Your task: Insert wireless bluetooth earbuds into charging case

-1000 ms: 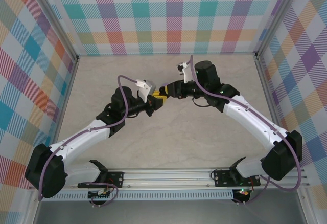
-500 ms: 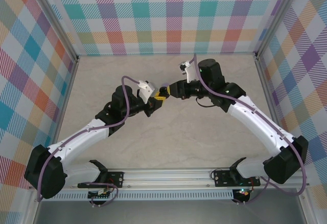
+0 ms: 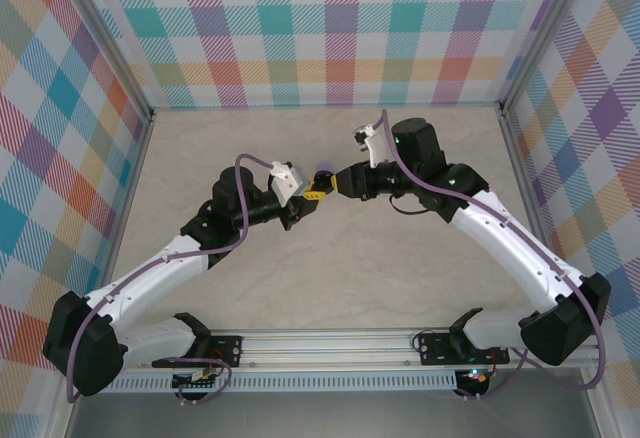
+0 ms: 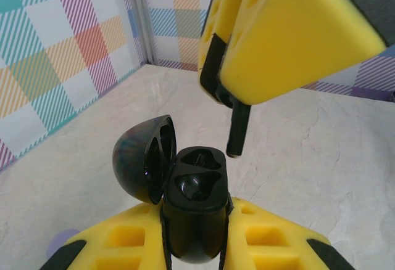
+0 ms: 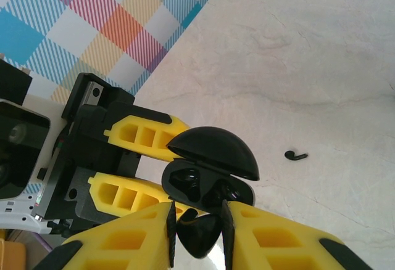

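Note:
My left gripper point(image 4: 196, 216) is shut on a black charging case point(image 4: 192, 187), held upright with its domed lid point(image 4: 143, 159) swung open to the left and both sockets showing. My right gripper point(image 5: 197, 222) is shut on a black earbud point(image 5: 199, 233). Its stem point(image 4: 237, 129) hangs just above and beyond the case's far socket, apart from it. From the right wrist, the open case point(image 5: 213, 159) sits directly beyond the held earbud. The two grippers meet mid-table, left gripper point(image 3: 307, 199) and right gripper point(image 3: 336, 181). A second black earbud point(image 5: 295, 155) lies loose on the table.
A pale lilac round thing point(image 4: 58, 245) lies on the marble table below my left gripper, seen from above as the lilac thing point(image 3: 322, 171). Checked walls point(image 3: 340, 28) close in the back and both sides. Bare table surface point(image 3: 360, 268) stretches toward the arm bases.
Both grippers, still facing each other, have barely moved. The right arm has swung outward. Both grips are unchanged.

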`<act>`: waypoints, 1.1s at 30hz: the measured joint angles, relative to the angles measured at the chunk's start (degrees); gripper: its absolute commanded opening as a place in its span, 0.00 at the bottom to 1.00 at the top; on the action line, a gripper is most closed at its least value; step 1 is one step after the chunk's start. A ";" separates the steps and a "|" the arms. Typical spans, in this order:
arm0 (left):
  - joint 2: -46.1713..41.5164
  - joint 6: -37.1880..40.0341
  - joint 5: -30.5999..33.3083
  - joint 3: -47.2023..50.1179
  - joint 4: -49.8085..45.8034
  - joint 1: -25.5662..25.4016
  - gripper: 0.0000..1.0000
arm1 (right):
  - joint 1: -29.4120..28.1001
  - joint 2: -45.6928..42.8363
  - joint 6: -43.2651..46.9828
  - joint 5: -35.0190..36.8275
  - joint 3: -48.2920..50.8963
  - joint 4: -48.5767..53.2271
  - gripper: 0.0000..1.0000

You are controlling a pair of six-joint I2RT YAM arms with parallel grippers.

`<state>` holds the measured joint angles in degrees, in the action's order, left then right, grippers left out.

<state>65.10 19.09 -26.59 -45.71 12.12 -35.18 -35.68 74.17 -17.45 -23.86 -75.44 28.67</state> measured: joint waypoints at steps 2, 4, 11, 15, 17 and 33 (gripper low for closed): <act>-0.22 0.52 -0.37 0.00 0.00 0.00 0.19 | 0.00 0.00 0.00 -0.11 0.00 0.02 0.29; -0.37 1.16 -0.66 0.00 -0.02 0.00 0.19 | 0.00 0.00 0.00 -0.26 0.00 0.04 0.29; -0.59 2.21 -1.49 0.00 -0.09 0.00 0.19 | 0.00 0.00 0.02 -0.68 -0.02 0.09 0.29; -0.59 2.62 -1.53 0.00 -0.20 0.00 0.19 | 0.00 0.00 0.00 -0.70 -0.09 0.09 0.29; -0.59 2.67 -1.73 0.00 -0.20 0.00 0.19 | 0.00 0.00 0.00 -0.72 -0.15 0.09 0.29; -0.81 2.64 -2.54 0.00 -0.17 0.00 0.19 | 0.00 0.90 0.02 -0.92 -0.87 0.11 0.29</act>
<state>64.29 21.74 -29.12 -45.71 11.94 -35.18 -35.68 75.07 -17.43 -24.77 -76.31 28.77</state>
